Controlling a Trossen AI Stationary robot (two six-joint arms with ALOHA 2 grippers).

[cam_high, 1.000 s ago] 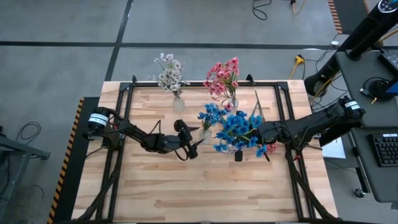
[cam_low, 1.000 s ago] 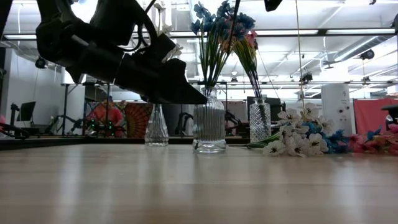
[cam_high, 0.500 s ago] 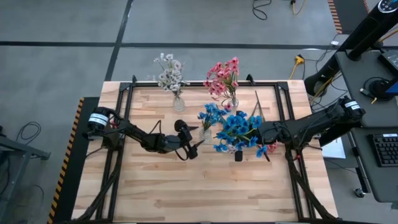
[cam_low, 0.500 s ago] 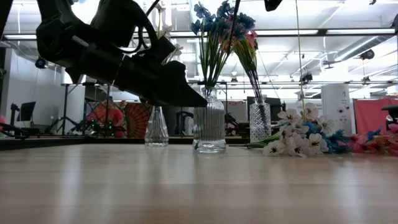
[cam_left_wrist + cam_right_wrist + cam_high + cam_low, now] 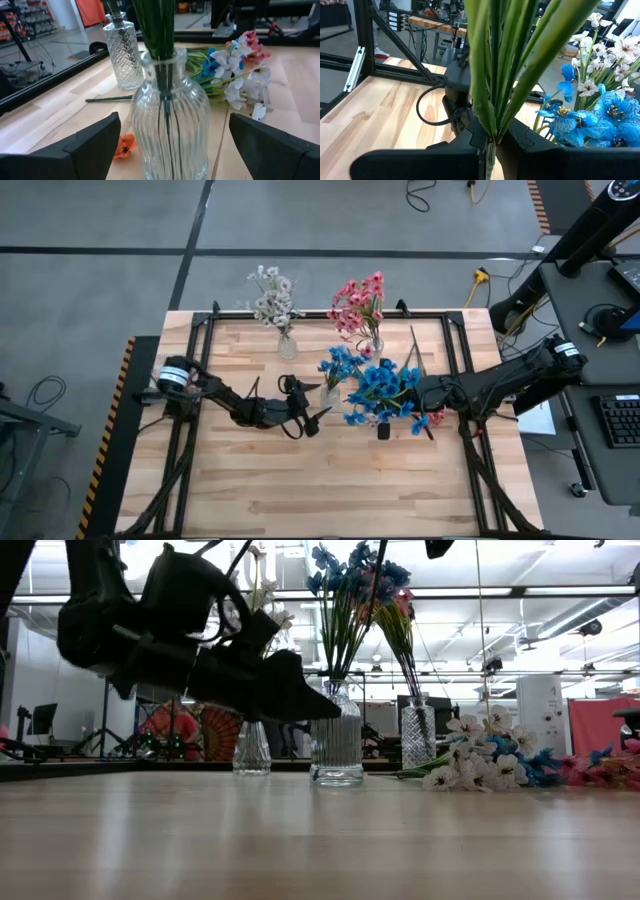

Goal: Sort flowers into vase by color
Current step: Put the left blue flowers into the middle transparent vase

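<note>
The counter [image 5: 330, 480] looks as it did a second ago. The left arm is still at the ribbed glass vase [image 5: 170, 120], and its left claw [image 5: 170, 145] has spread fully, both fingers well clear of the glass and holding nothing. That vase keeps its blue flowers [image 5: 338, 363]. The right claw [image 5: 490, 145] stays clamped on a bunch of blue flowers' green stems [image 5: 495, 65], unmoved. Loose sprays [image 5: 480, 765] lie beside the vases
</note>
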